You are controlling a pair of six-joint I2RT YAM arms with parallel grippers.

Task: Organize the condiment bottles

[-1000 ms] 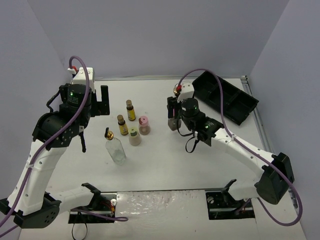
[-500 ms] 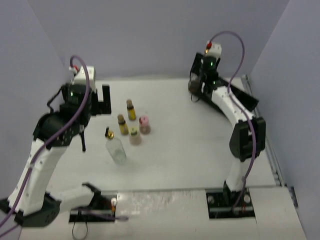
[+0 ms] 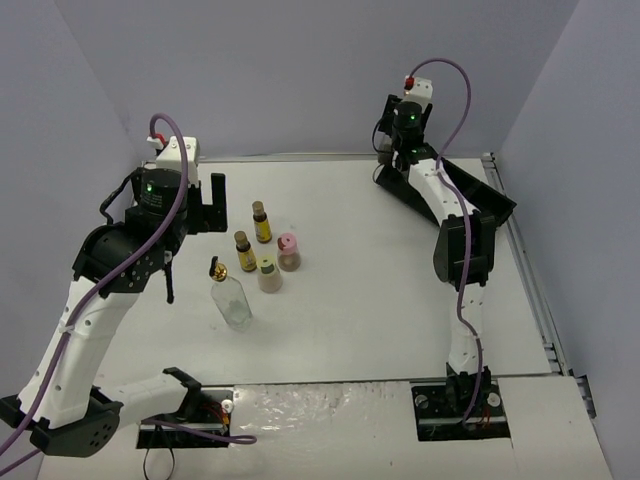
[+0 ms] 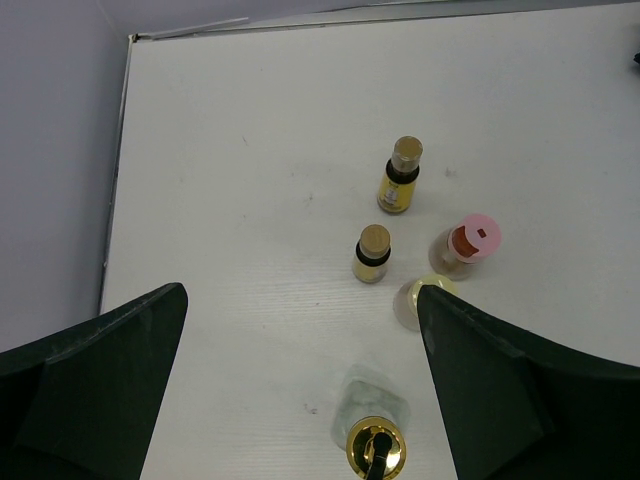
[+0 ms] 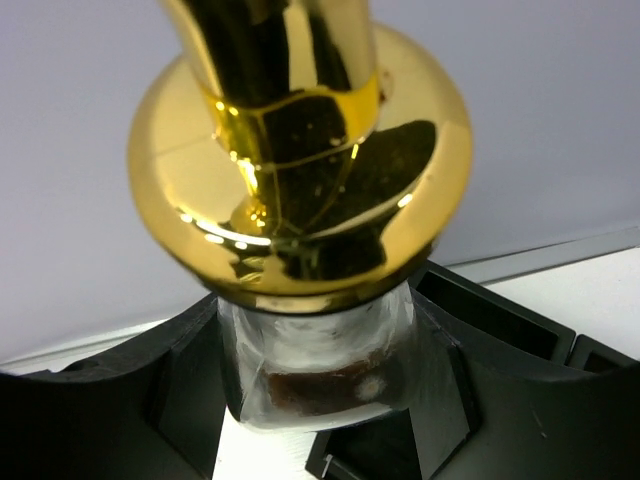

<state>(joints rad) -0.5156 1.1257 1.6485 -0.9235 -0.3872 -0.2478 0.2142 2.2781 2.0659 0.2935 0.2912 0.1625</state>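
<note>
Several condiment bottles stand in a cluster left of centre: two amber ones, a pink-capped one, a cream-capped one and a taller clear glass one with a gold spout. My left gripper hovers open above them; its view shows the glass bottle low between the fingers and the cream cap at the right finger's edge. My right gripper is shut on another clear glass bottle with a gold spout, held over the black tray's left end.
The black compartmented tray lies at an angle at the back right, near the wall. Grey walls close in the back and both sides. The right arm stretches far back across the table's right side.
The right arm has swung from the table's middle to the back with the glass bottle, and now holds it over the tray's left end. The left gripper shifted slightly right.
</note>
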